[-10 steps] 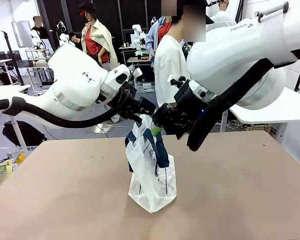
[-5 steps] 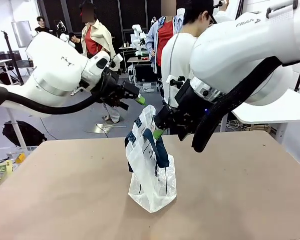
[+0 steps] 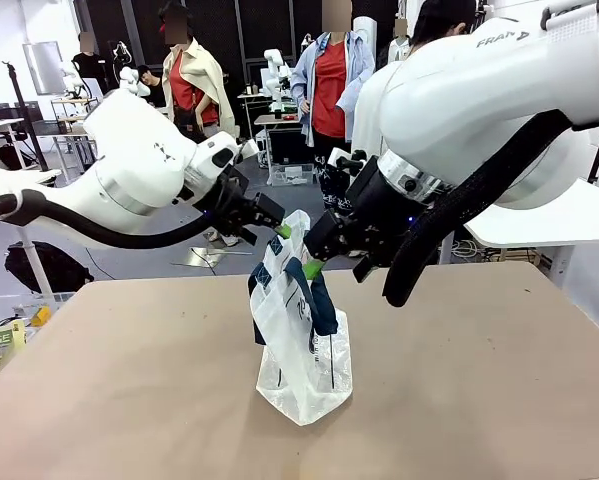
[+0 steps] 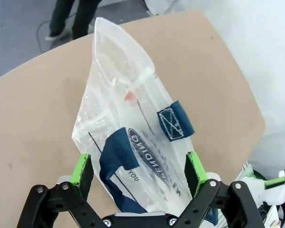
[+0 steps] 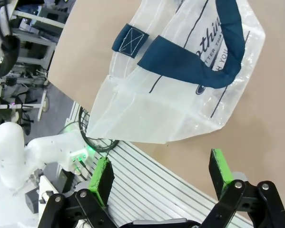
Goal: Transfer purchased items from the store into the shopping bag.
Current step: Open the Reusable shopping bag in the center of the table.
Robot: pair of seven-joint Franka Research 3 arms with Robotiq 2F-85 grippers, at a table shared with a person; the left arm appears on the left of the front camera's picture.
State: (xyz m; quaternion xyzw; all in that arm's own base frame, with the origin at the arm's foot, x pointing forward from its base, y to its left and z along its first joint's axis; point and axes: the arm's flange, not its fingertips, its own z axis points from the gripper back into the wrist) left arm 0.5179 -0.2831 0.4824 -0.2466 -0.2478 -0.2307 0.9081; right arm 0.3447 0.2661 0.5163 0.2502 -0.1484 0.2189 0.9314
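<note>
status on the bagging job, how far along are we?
Done: the shopping bag stands on the table, and a small pinkish-red shape shows through its wall, possibly one item already in. In hand: nothing. The left claw and right claw are both open and empty near the bag's top. Left: any further items; how many, I can't tell.

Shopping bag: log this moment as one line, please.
shopping bag: upright on table | left gripper: open, empty, above bag | right gripper: open, empty, by bag top
</note>
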